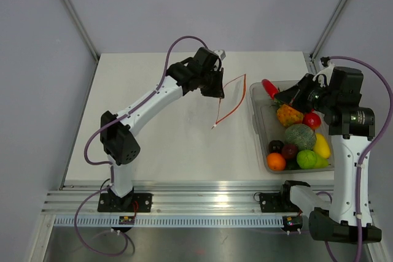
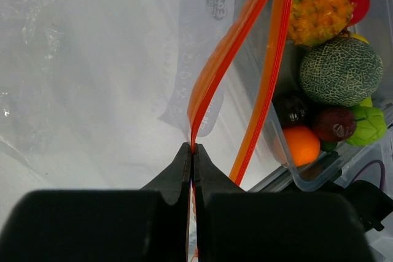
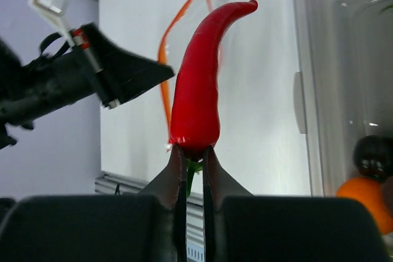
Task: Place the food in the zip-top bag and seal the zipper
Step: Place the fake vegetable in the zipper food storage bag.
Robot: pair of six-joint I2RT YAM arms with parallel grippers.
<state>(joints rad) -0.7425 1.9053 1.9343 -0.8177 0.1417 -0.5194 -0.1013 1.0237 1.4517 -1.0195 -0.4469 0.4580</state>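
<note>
While the left arm holds the zip-top bag (image 2: 123, 59) up over the white bench (image 1: 159, 145), the right arm brings one piece of food toward it. The left pincer (image 2: 193, 148) is pressed together on one strip of the red-orange zipper (image 2: 212, 78). The clear, crinkly bag spreads away from that grip; whether its bottom touches the bench cannot be told. The two zipper strips stand apart, so the mouth gapes as a narrow loop facing the right side.

The right pincer (image 3: 191, 151) is clamped on the stem end of a glossy red chili pepper (image 3: 199, 78), which points away from the fingers, toward the bag's mouth. In the overhead view the pepper sits above the far left corner of a clear rigid bin (image 1: 258, 127), near the bag's opening but not yet inside it.

The rest of the food is in the bin: a yellow-orange pineapple (image 1: 288, 115), a netted green melon (image 1: 299, 135), an orange fruit (image 1: 276, 161), and red, yellow, green and dark purple pieces.

The step in hand appears to be loading the first piece; the bag looks empty and the sealing is not begun. The next move probably calls for steering the pepper tip-first between the two strips. The left grip must keep the mouth open, and the pepper should be released only once it is well inside.
</note>
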